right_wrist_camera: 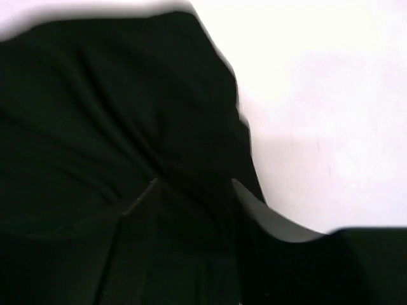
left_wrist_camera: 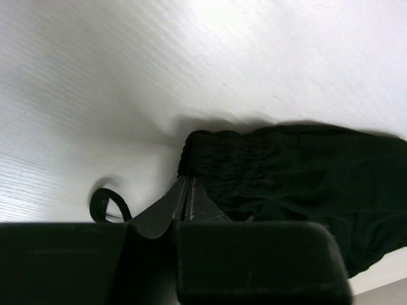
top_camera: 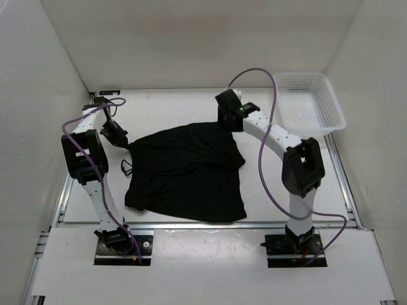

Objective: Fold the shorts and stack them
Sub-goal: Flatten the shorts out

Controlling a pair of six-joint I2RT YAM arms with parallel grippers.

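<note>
Shorts (top_camera: 184,175) lie spread in the middle of the desk (top_camera: 191,105). Left fingers (left_wrist_camera: 162,215) pinch the waistband's upper-left corner. Right fingers (right_wrist_camera: 270,222) stand parted over the cloth's upper-right corner.

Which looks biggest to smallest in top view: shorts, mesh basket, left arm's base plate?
1. shorts
2. white mesh basket, clearly smaller, though it sits farther from the camera
3. left arm's base plate

Plain black shorts (top_camera: 187,171) lie limp, wrinkled and mostly flat mid-counter (top_camera: 178,108). The gathered elastic waistband (left_wrist_camera: 235,159) is at their left edge, with a drawstring loop (left_wrist_camera: 105,203) beside it.
</note>
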